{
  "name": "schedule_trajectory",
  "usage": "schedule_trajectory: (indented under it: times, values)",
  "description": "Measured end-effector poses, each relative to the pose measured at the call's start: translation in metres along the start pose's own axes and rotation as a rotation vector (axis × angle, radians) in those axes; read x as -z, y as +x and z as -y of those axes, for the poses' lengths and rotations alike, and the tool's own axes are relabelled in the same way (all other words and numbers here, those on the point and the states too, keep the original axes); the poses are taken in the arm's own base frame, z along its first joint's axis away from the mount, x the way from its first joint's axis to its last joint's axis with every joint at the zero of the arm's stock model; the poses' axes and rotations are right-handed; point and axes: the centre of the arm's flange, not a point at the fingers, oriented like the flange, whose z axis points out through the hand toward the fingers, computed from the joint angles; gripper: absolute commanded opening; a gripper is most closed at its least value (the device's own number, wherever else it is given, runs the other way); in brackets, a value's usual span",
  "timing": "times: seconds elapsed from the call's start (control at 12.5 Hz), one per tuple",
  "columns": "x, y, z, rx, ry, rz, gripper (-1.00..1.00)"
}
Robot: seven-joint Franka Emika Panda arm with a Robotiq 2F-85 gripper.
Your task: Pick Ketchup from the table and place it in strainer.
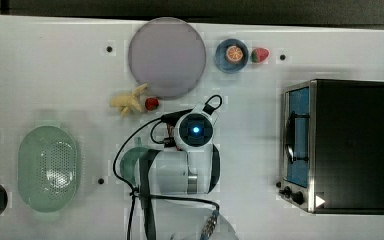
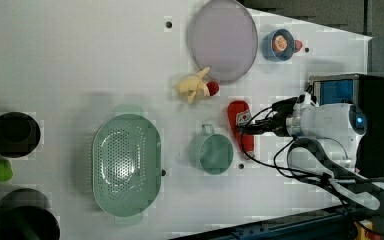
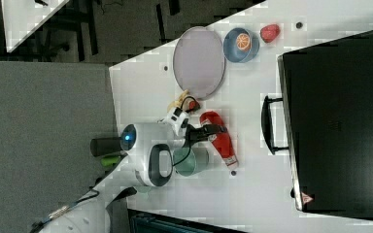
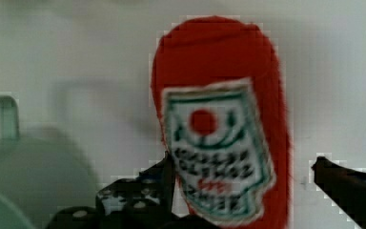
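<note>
The white, rounded Franka arm (image 1: 190, 165) is banded with dark grey joints; a blue light is lit on it, and black cables (image 2: 280, 155) are looped alongside.

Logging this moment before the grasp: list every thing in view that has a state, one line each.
Red squeeze ketchup bottle: lying flat on the table, between the pincer's fingers.
Pincer: open, straddling the bottle.
Pale mint-green perforated oval strainer: upright, empty.
Darker green round cup: upright, empty.
Grey round plate: empty.
Small blue bowl: holds an orange slice.
</note>
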Motion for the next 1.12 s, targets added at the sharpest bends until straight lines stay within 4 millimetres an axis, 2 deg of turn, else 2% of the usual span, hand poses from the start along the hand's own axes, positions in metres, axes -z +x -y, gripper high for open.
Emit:
schedule_trajectory:
  times: [0.08,0.16,0.4,0.72,0.8,0.96,1.12]
  values:
    - [-0.010,0.000,0.001,0.001,0.005,0.000,1.00]
    - [-0.016,-0.001,0.002,0.001,0.009,0.003,0.92]
    - [-0.021,-0.004,0.003,0.002,0.009,0.008,0.21]
    - [-0.007,0.003,-0.003,0.001,-0.004,-0.027,0.21]
    - [-0.002,0.002,-0.004,0.002,-0.006,-0.021,0.21]
    - [0.023,0.002,-0.002,0.007,-0.011,-0.006,0.21]
    - [0.072,0.001,0.001,0.012,-0.031,-0.020,0.21]
